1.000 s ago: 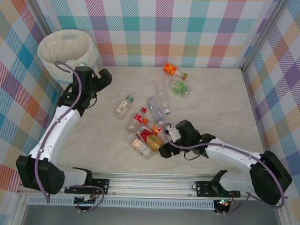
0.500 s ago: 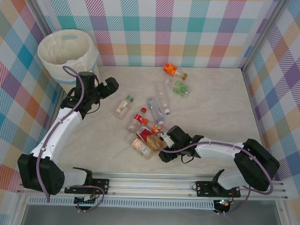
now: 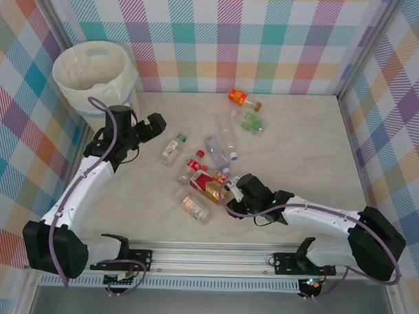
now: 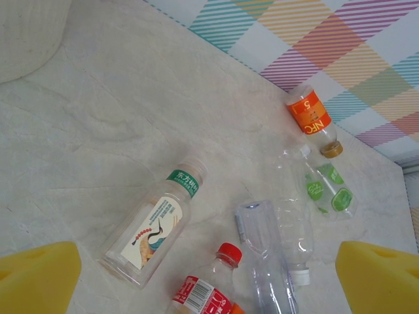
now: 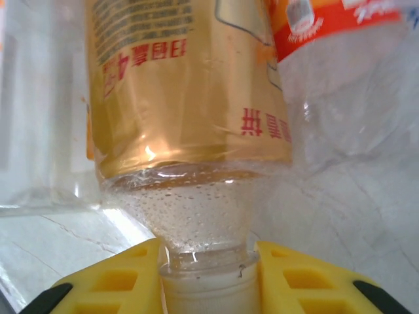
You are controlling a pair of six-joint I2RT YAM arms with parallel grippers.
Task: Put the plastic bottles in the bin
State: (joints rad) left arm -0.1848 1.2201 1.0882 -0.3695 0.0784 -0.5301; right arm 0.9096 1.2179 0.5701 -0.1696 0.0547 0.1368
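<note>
My right gripper [image 3: 229, 193] [image 5: 206, 278] is shut on the neck of a gold-labelled plastic bottle [image 3: 208, 186] [image 5: 190, 98]. Its yellow fingers [image 5: 301, 278] press just above the white cap. That bottle lies in the pile of plastic bottles mid-table, next to a red-labelled one [image 3: 193, 165] [image 4: 209, 291]. A white-labelled bottle [image 3: 172, 148] [image 4: 154, 229], a clear one [image 3: 216, 149] [image 4: 265, 255], an orange-labelled one [image 3: 240, 98] [image 4: 311, 118] and a green-labelled one [image 3: 251, 121] [image 4: 324, 190] lie apart. My left gripper [image 3: 143, 129] [image 4: 208, 278] hangs open and holds nothing, between the bin [image 3: 67, 80] and the white-labelled bottle.
One more small bottle [image 3: 195, 207] lies alone nearer the front edge. Checked walls close the table at the back and both sides. The bin stands in the far left corner, its edge [image 4: 26, 33] at the top left of the left wrist view.
My right gripper has shut on the gold-labelled bottle's neck and shifted it away from the small front bottle. My left arm has swung from the bin toward the bottles.
</note>
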